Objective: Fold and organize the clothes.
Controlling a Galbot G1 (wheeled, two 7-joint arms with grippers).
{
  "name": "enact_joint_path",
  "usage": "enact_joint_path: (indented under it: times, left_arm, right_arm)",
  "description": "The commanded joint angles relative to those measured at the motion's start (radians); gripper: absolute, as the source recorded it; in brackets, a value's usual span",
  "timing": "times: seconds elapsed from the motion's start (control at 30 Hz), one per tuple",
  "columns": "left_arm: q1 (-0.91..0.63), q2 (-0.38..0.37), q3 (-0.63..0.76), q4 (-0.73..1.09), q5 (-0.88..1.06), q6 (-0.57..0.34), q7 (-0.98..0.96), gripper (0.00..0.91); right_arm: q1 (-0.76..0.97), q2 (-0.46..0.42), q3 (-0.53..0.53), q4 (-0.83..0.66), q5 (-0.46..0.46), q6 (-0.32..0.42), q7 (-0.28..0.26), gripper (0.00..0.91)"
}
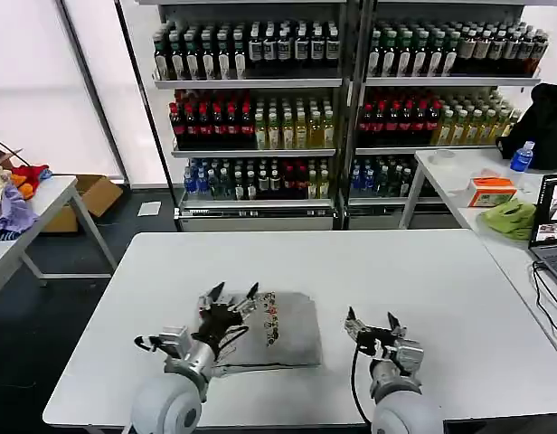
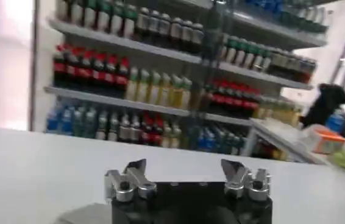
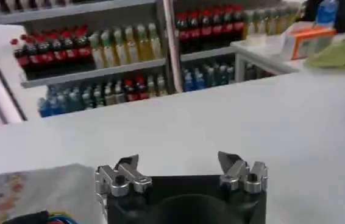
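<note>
Grey shirt (image 1: 280,330) folded flat, print up | left tool (image 1: 231,294) wide | right tool (image 1: 372,323) wide

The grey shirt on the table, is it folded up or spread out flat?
Folded. The grey shirt lies as a compact rectangle with straight edges, its chest print on top, no sleeves sticking out.

Shop-like room, shelves (image 1: 260,81) stocked with bottled drinks (image 1: 247,45)
</note>
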Motion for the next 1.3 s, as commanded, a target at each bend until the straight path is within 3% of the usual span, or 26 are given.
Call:
enact_joint_path:
  times: [0.03,0.17,0.23,0.43,0.67,0.73,0.77,0.8,1.0,1.3]
  left_arm:
    - [0.098,0.001,-0.183,-0.046,0.047,-0.009,-0.048,0.907]
    - [0.126,-0.005,-0.209,-0.058,0.054,-0.011,-0.052,0.907]
    - [0.138,-0.008,-0.217,-0.057,0.062,-0.013,-0.053,0.907]
    - [0.157,-0.013,-0.232,-0.062,0.071,-0.013,-0.055,0.907]
    - [0.161,-0.012,-0.241,-0.053,0.069,-0.014,-0.056,0.907]
    - [0.159,-0.012,-0.24,-0.05,0.069,-0.013,-0.056,0.907]
    - [0.158,-0.013,-0.239,-0.048,0.069,-0.012,-0.056,0.907]
    - [0.158,-0.013,-0.237,-0.047,0.069,-0.011,-0.056,0.907]
    - [0.154,-0.014,-0.227,-0.034,0.069,-0.009,-0.058,0.907]
    - [0.16,-0.019,-0.229,-0.05,0.065,-0.006,-0.063,0.907]
  right_arm:
    - [0.115,0.038,-0.162,-0.103,0.135,-0.017,0.029,0.907]
    - [0.138,0.063,-0.199,-0.15,0.135,-0.012,0.029,0.897]
    - [0.15,0.073,-0.207,-0.183,0.138,-0.012,0.033,0.816]
    - [0.167,0.099,-0.225,-0.245,0.144,-0.011,0.047,0.725]
    - [0.166,0.111,-0.22,-0.281,0.141,0.0,0.046,0.695]
    - [0.164,0.111,-0.22,-0.287,0.132,0.003,0.043,0.504]
    - [0.162,0.112,-0.221,-0.288,0.123,0.006,0.042,0.111]
    - [0.16,0.112,-0.22,-0.288,0.117,0.008,0.04,0.0]
    - [0.14,0.096,-0.217,-0.259,0.075,0.023,0.013,0.0]
    - [0.134,-0.003,-0.198,-0.155,0.023,0.012,0.012,0.0]
